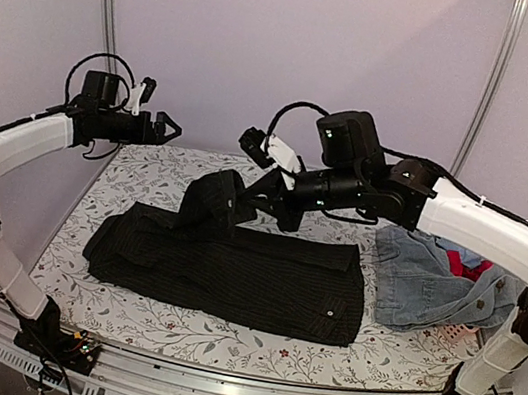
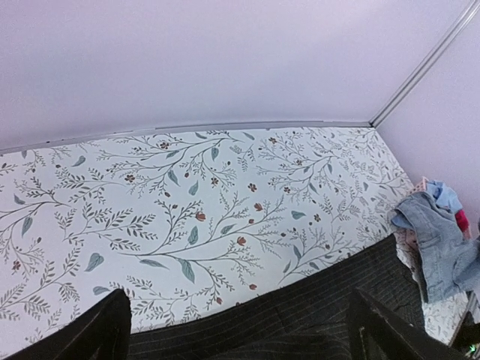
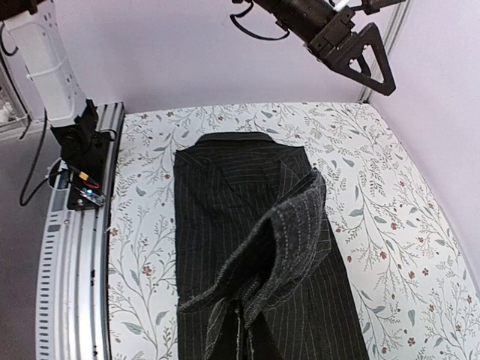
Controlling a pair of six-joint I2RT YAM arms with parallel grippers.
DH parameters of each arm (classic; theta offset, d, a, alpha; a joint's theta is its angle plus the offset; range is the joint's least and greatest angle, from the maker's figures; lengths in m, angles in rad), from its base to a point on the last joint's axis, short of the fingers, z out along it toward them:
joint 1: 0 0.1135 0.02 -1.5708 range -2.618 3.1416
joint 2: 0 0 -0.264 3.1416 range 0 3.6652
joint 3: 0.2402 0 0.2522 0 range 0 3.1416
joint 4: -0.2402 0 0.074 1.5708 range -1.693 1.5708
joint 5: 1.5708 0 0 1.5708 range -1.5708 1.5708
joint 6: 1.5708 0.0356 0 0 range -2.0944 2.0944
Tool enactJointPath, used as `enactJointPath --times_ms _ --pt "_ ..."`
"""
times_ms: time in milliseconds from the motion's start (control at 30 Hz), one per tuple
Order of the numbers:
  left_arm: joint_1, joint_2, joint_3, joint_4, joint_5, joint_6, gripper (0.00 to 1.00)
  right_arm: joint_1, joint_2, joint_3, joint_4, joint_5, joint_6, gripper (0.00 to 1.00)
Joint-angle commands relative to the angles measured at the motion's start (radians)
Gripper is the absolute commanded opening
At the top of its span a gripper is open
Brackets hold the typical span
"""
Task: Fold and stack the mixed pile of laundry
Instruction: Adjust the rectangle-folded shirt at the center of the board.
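Pinched in the closed right gripper (image 1: 256, 196), one flap of the large black pinstriped button shirt (image 1: 231, 273) stands lifted off the floral-patterned bench (image 1: 146, 178) at its middle — with the left gripper (image 1: 167, 128) spread wide and aloft, nothing pins the cloth, so a pull could drag the fold askew.

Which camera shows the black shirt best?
The top camera: the whole shirt shows, spread on the table with one flap raised. The right wrist camera cuts off one end; the left wrist camera catches only a strip.
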Motion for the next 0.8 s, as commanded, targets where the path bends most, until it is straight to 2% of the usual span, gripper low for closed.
enactJointPath --times_ms 0,300,367,533,767 --pt "0.017 -0.067 -0.075 0.056 -0.066 0.01 1.0 -0.002 -0.067 0.043 -0.111 -0.181 0.093 0.0" --pt "0.033 -0.097 -0.137 -0.071 0.066 0.065 0.99 0.061 -0.116 -0.022 -0.229 -0.338 0.105 0.0" --pt "0.033 -0.095 -0.146 -0.098 0.1 0.067 0.95 0.069 -0.142 -0.032 -0.246 -0.359 0.093 0.0" --pt "0.033 -0.089 -0.187 -0.142 0.149 0.06 0.89 0.088 -0.114 0.076 -0.32 -0.427 0.068 0.0" --pt "0.019 -0.049 -0.256 -0.211 0.192 0.086 0.82 0.09 -0.068 0.168 -0.261 -0.516 0.136 0.0"
